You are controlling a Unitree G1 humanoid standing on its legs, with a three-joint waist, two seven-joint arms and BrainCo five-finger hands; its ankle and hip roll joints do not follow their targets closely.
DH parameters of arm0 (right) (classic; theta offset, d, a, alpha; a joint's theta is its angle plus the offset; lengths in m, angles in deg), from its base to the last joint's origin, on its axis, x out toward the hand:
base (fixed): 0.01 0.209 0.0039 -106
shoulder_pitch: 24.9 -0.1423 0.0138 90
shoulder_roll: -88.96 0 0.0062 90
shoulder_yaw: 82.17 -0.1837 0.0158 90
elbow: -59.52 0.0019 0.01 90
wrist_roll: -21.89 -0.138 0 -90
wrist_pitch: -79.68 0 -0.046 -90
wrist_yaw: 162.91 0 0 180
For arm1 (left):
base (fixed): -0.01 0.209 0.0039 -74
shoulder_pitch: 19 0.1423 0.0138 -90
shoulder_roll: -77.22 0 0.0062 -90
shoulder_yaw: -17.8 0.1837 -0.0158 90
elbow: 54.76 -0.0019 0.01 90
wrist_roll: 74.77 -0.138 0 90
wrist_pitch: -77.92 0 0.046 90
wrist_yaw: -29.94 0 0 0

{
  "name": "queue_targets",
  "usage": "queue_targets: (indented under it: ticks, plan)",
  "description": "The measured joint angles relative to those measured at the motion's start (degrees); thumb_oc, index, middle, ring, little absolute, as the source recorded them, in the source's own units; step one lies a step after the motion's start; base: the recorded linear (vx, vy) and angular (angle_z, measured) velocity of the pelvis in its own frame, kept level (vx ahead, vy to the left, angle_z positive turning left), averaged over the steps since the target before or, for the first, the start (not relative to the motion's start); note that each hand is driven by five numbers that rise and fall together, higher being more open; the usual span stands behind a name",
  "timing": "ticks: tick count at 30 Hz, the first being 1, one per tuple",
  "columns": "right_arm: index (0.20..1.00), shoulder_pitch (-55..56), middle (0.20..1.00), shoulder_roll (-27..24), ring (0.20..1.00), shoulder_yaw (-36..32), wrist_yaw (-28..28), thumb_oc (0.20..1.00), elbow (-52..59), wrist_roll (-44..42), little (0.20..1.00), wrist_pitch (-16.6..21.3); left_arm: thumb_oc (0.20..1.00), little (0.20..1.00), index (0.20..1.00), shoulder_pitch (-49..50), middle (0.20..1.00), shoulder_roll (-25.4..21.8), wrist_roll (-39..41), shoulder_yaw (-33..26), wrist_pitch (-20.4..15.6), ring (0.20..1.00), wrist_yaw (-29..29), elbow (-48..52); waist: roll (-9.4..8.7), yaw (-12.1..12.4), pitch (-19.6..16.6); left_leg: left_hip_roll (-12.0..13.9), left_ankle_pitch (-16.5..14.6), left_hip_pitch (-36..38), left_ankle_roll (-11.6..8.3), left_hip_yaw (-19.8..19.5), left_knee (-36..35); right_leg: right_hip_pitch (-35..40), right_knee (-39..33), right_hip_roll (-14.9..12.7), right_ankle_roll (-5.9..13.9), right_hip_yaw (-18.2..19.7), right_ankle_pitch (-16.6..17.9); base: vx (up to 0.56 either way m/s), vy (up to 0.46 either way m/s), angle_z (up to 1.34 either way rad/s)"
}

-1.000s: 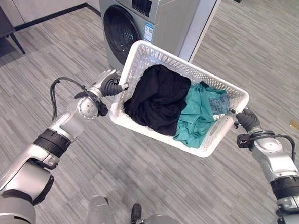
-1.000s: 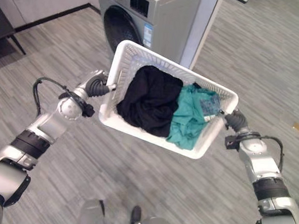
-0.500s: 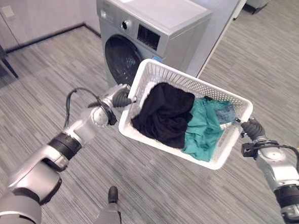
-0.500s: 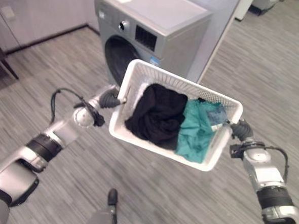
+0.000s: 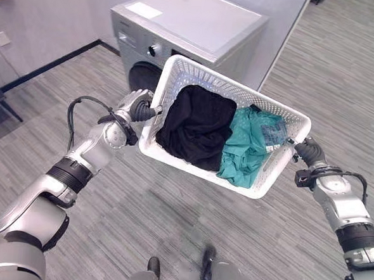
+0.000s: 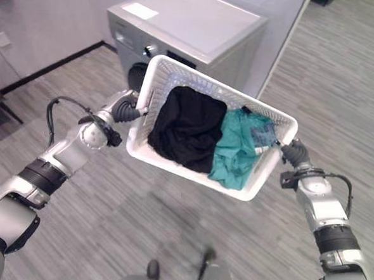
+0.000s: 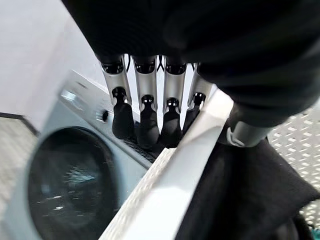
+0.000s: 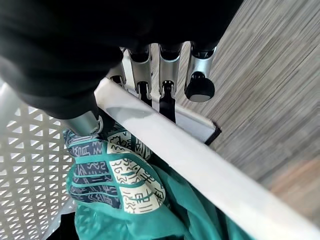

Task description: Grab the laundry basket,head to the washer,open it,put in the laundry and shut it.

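Laundry basket (image 5: 271,167) is carried between both hands, long axis running 10-to-4. Left hand (image 5: 138,106) has its fingers curled over the near-washer rim; right hand (image 5: 305,149) is curled on the opposite rim. Washer (image 5: 200,26) sits at 12 just behind the basket (door shut), left hand nearer.

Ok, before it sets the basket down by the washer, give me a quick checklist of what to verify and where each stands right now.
1. Left hand on the basket's end rim: ok, its fingers curl over the edge in the left wrist view.
2. Right hand on the opposite rim: ok, its fingers wrap the edge in the right wrist view.
3. Laundry inside the white basket: ok, black garment and teal garment lie within the walls.
4. Basket level: ok, it is about level.
5. Washer within reach: cannot tell; it stands just beyond the basket.
6. Washer door: not ok, closed.
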Motion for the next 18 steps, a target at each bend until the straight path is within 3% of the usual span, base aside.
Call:
queue_targets:
  ticks: [1, 2, 3, 5, 6, 7, 8, 10, 11, 12, 13, 15, 18]
  plan:
    - [0.200, 0.0, 0.200, 0.0, 0.200, 0.1, 0.0, 0.200, 0.0, 0.0, 0.200, 0.0, 0.200, 0.200, 0.200, 0.5, 0.200, 0.0, 0.0, 0.0, -0.1, 0.200, -0.1, 0.0, -0.60, -0.2, -0.3, -0.3, -0.6, 1.1, -1.09, -0.2, -0.3, -0.4, -1.8, -0.2, 0.60, -0.5, 0.8, 0.22, -0.052, 0.33]
    - [0.200, 0.0, 0.200, -0.4, 0.200, 0.3, -0.1, 0.200, 0.0, 0.0, 0.200, -0.1, 0.200, 0.200, 0.200, 1.2, 0.200, 0.4, 0.0, 0.0, -0.1, 0.200, -0.1, -0.1, -2.13, -1.3, -1.0, -1.0, -2.5, 3.8, -3.93, -1.8, -0.9, -0.3, -0.4, -1.7, -0.29, -0.6, 2.9, 0.20, -0.057, 0.52]
    - [0.200, 0.2, 0.200, -0.9, 0.200, 0.5, 0.0, 0.200, -0.3, 0.0, 0.200, -0.2, 0.200, 0.200, 0.200, 1.4, 0.200, 1.0, 0.0, 0.0, 0.0, 0.200, -0.2, -0.1, -1.34, -2.2, -1.2, -0.2, -4.1, 5.2, -5.12, -3.0, -0.8, -0.4, 2.2, -1.0, -0.32, -1.0, 4.1, 0.33, -0.116, 0.62]
    - [0.200, 0.0, 0.200, -1.9, 0.200, 0.5, 0.0, 0.200, -0.3, 0.0, 0.200, -0.4, 0.200, 0.200, 0.200, 1.0, 0.200, 1.5, -0.1, -0.3, -0.2, 0.200, -0.1, 0.4, -0.38, -1.7, -1.8, 1.4, -5.0, 4.5, -5.06, -2.9, 2.1, 0.0, 2.2, 1.6, -0.60, -1.2, 6.1, 0.39, -0.192, 0.22]
    - [0.200, -1.1, 0.200, -1.9, 0.200, 0.6, -0.2, 0.200, -0.2, -0.1, 0.200, -1.0, 0.200, 0.200, 0.200, 1.2, 0.200, 2.5, -0.1, -1.8, 0.2, 0.200, -0.1, -0.6, 0.07, -1.6, -1.6, 2.7, -4.5, 2.9, -7.11, -1.1, 11.0, 1.9, 2.7, 3.5, -4.64, -2.8, 3.9, 0.29, -0.258, 0.05]
    - [0.200, -1.1, 0.200, -1.9, 0.200, 0.6, -0.2, 0.200, -0.1, -0.1, 0.200, -1.2, 0.200, 0.200, 0.200, 1.4, 0.200, 3.2, -0.1, -2.0, 0.5, 0.200, -0.2, -1.3, -0.05, -1.6, -1.5, 3.8, -4.4, 1.5, -7.56, -1.0, 16.2, 3.5, 2.3, 4.5, -5.85, -2.9, 3.3, 0.19, -0.286, 0.11]
    - [0.200, -1.2, 0.200, -2.2, 0.200, 0.6, -0.2, 0.200, 0.0, -0.1, 0.200, -1.1, 0.200, 0.200, 0.200, 2.5, 0.200, 3.8, 0.0, -2.1, 0.6, 0.200, -0.2, -1.8, -0.35, -1.5, -1.5, 5.6, -4.4, -1.6, -9.69, -2.0, 27.7, 6.9, 1.6, 5.9, -9.35, -3.1, 3.7, 0.19, -0.275, 0.12]
    - [0.200, -2.1, 0.200, -2.7, 0.200, 0.6, -0.2, 0.200, 0.0, -0.1, 0.200, -1.0, 0.200, 0.200, 0.200, 3.3, 0.200, 3.7, 0.0, -3.1, 0.4, 0.200, -0.2, -0.9, 0.63, -1.5, -1.7, 8.2, 2.7, -8.4, -13.46, -3.1, 46.5, 9.4, 1.4, 8.8, -12.21, -3.7, 1.7, 0.20, -0.225, -0.10]
    - [0.200, -2.2, 0.200, -2.4, 0.200, 0.8, 0.0, 0.200, 0.0, -0.1, 0.200, -1.0, 0.200, 0.200, 0.200, 3.5, 0.200, 3.6, 0.0, -3.7, 0.4, 0.200, -0.2, -0.2, 0.37, -1.1, -1.7, 8.3, 2.8, -10.3, -13.63, -3.3, 50.7, 10.2, 1.4, 9.5, -12.74, -3.4, 0.9, 0.19, -0.192, -0.29]
    - [0.200, -2.9, 0.200, -2.5, 0.200, 1.0, 0.0, 0.200, 0.0, -0.1, 0.200, -1.0, 0.200, 0.200, 0.200, 3.4, 0.200, 3.5, 0.0, -5.4, 0.4, 0.200, -0.2, 0.5, -0.20, -0.8, -1.6, 8.2, 4.6, -14.5, -12.73, -2.4, 57.2, 11.2, 1.5, 10.8, -14.72, -2.3, 0.0, 0.23, -0.162, -0.34]
    - [0.200, -3.3, 0.200, -2.3, 0.200, 1.0, 0.0, 0.200, 0.1, -0.1, 0.200, -1.0, 0.200, 0.200, 0.200, 3.3, 0.200, 3.4, 0.0, -5.7, 0.4, 0.200, -0.1, 0.5, -0.33, -0.7, -1.6, 8.8, 4.7, -16.2, -12.28, -1.2, 60.2, 12.0, 1.2, 11.5, -14.70, -2.0, 0.4, 0.21, -0.120, -0.36]
    - [0.200, -3.9, 0.200, -2.3, 0.200, 1.7, 0.1, 0.200, -0.1, -0.1, 0.200, -1.0, 0.200, 0.200, 0.200, 3.3, 0.200, 3.3, 0.0, -5.8, 0.9, 0.200, -0.1, 0.3, -1.90, -0.9, -1.3, 11.1, 4.6, -18.3, -12.01, 2.1, 59.0, 15.3, -1.5, 12.0, -15.66, -0.9, 0.9, 0.13, -0.066, -0.22]
    - [0.200, -4.7, 0.200, -1.8, 0.200, 1.8, 0.5, 0.200, -0.1, 0.0, 0.200, -1.1, 0.200, 0.200, 0.200, 3.4, 0.200, 3.1, 0.3, -5.9, 1.0, 0.200, -0.1, 0.3, -3.89, -0.4, -0.7, 12.5, 4.5, -19.8, -12.07, 2.1, 51.9, 17.0, -1.9, 11.8, -15.67, -0.1, 1.0, 0.15, 0.027, -0.30]
